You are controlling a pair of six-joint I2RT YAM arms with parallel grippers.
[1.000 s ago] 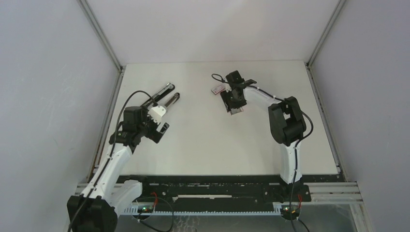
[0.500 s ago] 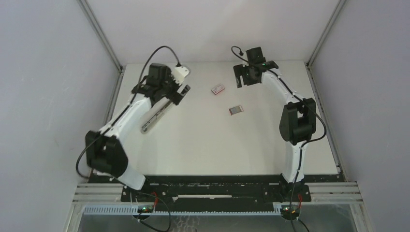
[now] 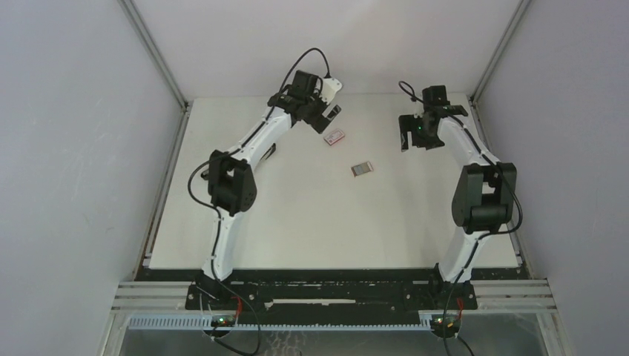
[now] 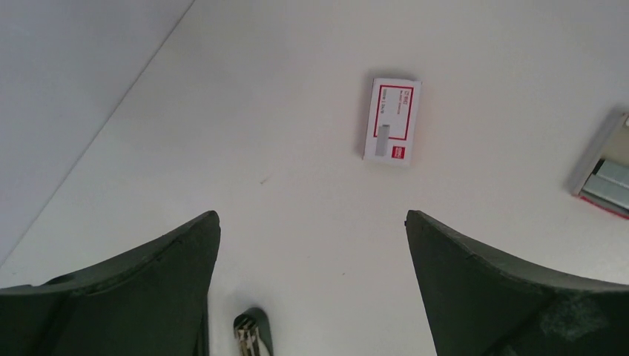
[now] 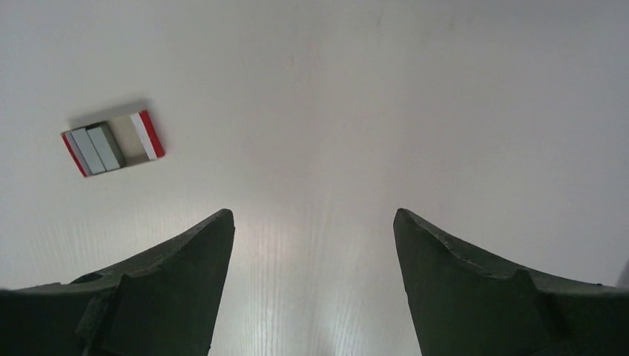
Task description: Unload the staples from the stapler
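I take the small flat red-and-white cardboard box (image 4: 389, 119) on the white counter (image 3: 311, 222) as my marker. Left of that box lies the long slim black-and-silver metal stapler (image 4: 252, 335) — mostly hidden under my left arm (image 3: 256, 139) in the overhead view, with only its dark, silver-ridged tip showing at the bottom edge of my left wrist view. My left gripper (image 4: 311, 216) hangs over the counter near the box, fingers spread wide, with nothing between them and nothing touched. On the box's face sits a short grey strip (image 4: 383, 141); lying there or printed, I cannot tell. Right of the box and a little nearer the counter's front edge lies a small open tray with red ends (image 5: 152, 133), with grey blocks (image 5: 96, 150) packed in one half of it. Well right of the box, past that tray, my right gripper (image 5: 311, 213) hovers above bare counter — fingers standing well apart, holding nothing.
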